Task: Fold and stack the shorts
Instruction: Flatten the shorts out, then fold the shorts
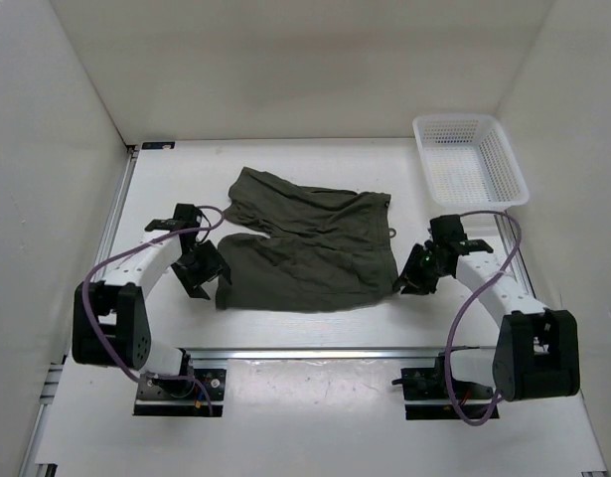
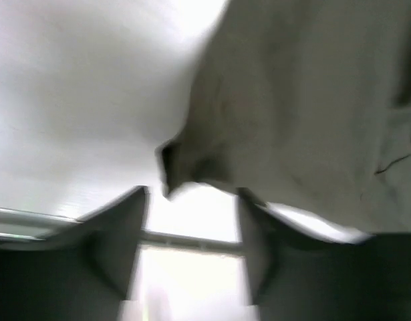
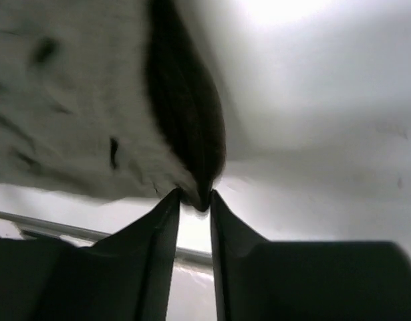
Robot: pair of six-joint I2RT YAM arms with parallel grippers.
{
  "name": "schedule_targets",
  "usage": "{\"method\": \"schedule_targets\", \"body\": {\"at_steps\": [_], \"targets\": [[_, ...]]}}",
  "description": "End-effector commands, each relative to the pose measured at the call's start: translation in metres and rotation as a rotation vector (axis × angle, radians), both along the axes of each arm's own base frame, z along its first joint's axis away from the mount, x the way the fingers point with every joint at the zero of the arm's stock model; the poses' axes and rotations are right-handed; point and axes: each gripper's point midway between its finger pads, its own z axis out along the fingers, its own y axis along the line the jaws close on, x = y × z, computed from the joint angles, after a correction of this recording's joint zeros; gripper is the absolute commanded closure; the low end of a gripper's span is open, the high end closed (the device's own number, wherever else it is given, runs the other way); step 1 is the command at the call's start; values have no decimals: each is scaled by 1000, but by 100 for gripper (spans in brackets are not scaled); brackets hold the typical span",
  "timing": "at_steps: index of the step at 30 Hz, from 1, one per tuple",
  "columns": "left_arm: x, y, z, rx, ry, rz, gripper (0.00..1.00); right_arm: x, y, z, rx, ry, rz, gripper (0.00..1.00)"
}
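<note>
The dark olive-green shorts (image 1: 305, 243) lie spread in the middle of the white table, with the waistband on the right. My left gripper (image 1: 208, 273) is at their near left corner. In the left wrist view it (image 2: 192, 200) stands open, and the corner of the shorts (image 2: 168, 170) lies just beyond the fingertips with nothing between them. My right gripper (image 1: 409, 278) is at the near right corner. In the right wrist view its jaws (image 3: 195, 197) stand a little apart, and the tip of a dark fold of the shorts (image 3: 188, 120) sits between the fingertips.
A white plastic mesh basket (image 1: 469, 159) stands at the back right, beside the right wall. White walls close in the table on the left, back and right. A metal rail (image 1: 315, 353) runs along the near edge in front of the arm bases.
</note>
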Motion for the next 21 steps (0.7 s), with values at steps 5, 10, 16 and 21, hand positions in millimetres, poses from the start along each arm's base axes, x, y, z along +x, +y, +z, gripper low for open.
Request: {"method": "schedule_targets", "body": {"at_steps": [5,10,16,21], "targets": [[2,-7,7,-47,-25,-4,17,-32,-10,-17,-36,121,-86,63],[-11,-5,-8,-37,20,26,21,-41,-4,-19,5,127,-92,41],[-9,-27,-29,-94,59,-1,22,-19,6,-25,64,61,-92,41],[-11,-33,-44,-81,100,-2,46,3,11,-40,81,61,-103,47]]}}
